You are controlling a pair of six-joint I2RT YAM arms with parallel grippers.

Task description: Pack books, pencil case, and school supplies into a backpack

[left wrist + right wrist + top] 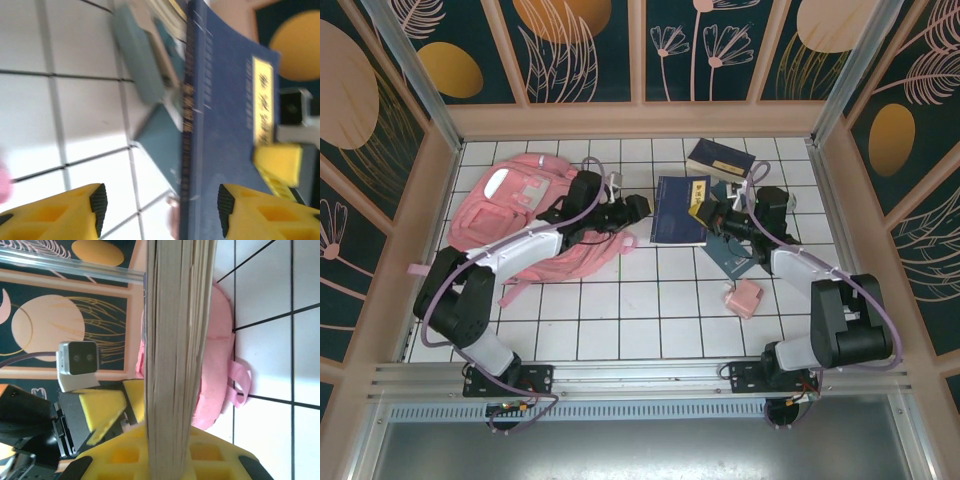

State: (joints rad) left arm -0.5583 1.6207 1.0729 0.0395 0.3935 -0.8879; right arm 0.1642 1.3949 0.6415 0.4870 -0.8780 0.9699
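Navy book (678, 212): thin, dark cover, pale yellow label strip, cream page edges (175, 340). It sits mid-table, just right of the pink backpack (515, 205), raised along its right side. Right gripper (703, 213) clamped on that side. Left gripper (638, 206) just beside the book's left edge, yellow fingers (75, 210) spread apart. Hard to tell whether the book's lower edge touches the tiles. Second navy book (720, 158) lies near the back wall.

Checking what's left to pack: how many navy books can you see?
2. One navy book at centre, in the right hand; another farther back. Others may be hidden.
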